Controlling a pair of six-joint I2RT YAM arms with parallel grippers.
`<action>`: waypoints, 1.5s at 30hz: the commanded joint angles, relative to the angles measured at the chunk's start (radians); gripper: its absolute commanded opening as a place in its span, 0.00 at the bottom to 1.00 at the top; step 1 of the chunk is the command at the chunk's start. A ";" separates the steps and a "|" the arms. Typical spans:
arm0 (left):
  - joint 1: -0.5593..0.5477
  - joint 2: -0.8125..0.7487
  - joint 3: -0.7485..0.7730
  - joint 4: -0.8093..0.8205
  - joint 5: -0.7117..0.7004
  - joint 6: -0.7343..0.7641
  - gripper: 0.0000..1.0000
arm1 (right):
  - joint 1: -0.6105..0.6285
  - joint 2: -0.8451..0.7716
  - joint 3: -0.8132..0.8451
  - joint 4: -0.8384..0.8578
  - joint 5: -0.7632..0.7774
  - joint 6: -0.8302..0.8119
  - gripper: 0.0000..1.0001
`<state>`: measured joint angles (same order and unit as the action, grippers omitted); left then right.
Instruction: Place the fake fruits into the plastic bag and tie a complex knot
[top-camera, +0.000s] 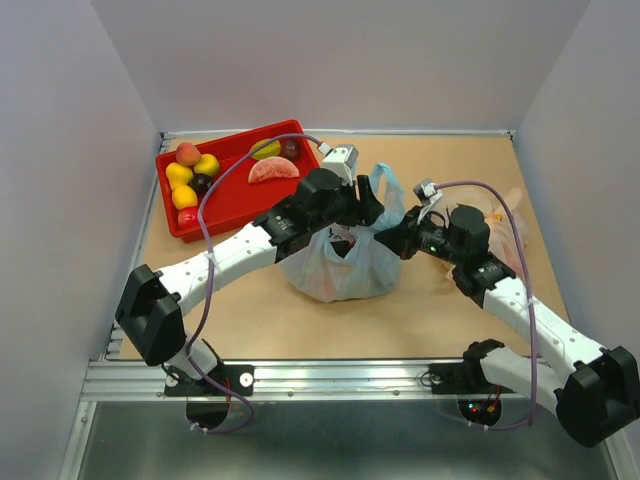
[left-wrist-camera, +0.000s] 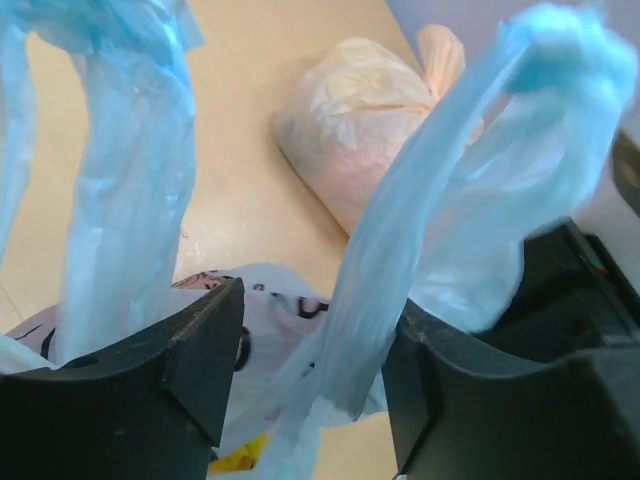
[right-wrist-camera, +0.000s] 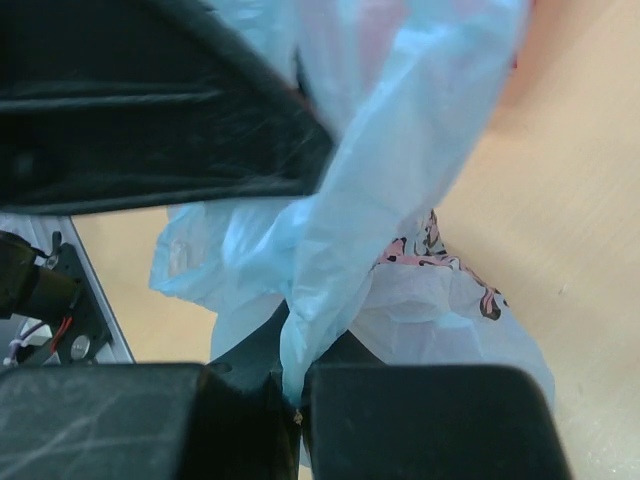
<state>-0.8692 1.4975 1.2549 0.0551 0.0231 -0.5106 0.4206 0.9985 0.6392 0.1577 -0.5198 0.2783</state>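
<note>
The thin, crinkly light-blue plastic bag (top-camera: 340, 265) on the desk (top-camera: 420, 320) looks limp and slippery to me, best held by its handle strips (left-wrist-camera: 390, 280): my right fingers (right-wrist-camera: 420, 420) pinch one, my left fingers (left-wrist-camera: 190, 350) stand spread round another.

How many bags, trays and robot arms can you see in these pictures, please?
Bags: 2, the light-blue bag and the pale orange bag
Trays: 1, the red tray
Robot arms: 2, the left arm and the right arm
Total: 5
</note>
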 joint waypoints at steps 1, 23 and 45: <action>0.010 -0.019 -0.008 0.057 0.014 -0.028 0.68 | 0.009 -0.012 -0.012 0.060 -0.037 -0.044 0.01; -0.031 0.081 0.073 0.055 0.078 -0.051 0.74 | 0.061 0.045 0.059 0.016 -0.009 -0.177 0.00; 0.159 0.102 -0.143 0.865 1.057 -0.159 0.00 | -0.330 0.130 0.220 -0.239 -0.753 -0.287 0.85</action>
<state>-0.7120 1.5822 1.1416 0.5415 0.8547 -0.5316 0.0959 1.1049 0.7918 -0.0792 -1.0580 0.0525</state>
